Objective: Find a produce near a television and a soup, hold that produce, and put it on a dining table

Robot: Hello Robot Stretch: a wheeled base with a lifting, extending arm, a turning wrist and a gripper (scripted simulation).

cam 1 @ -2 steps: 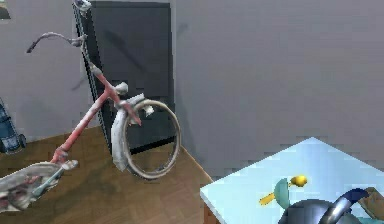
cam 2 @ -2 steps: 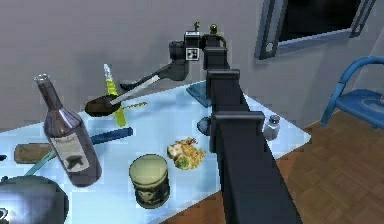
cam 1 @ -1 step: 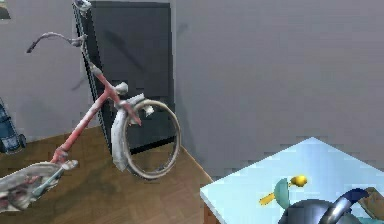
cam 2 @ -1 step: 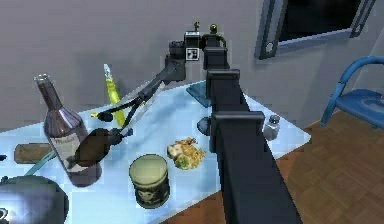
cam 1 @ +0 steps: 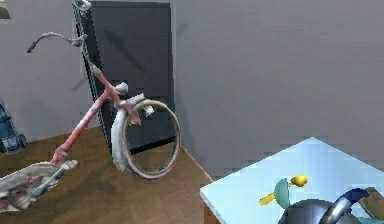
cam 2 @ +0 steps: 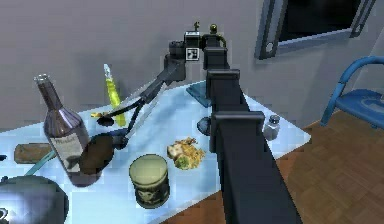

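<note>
Where the table (cam 1: 300, 168) ends, floor (cam 1: 165, 198) meets the bicycle (cam 1: 120, 130).

Grey walls (cam 1: 270, 70) meet a wooden floor (cam 1: 90, 195). A dark door (cam 1: 135, 60) stands behind a red bicycle (cam 1: 80, 130). A television sits above a blue chair (cam 2: 360, 85), near the pale worktop (cam 1: 245, 192).

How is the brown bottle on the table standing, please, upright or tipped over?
Upright: the brown bottle stands on its base on the pale table, neck uppermost.
</note>
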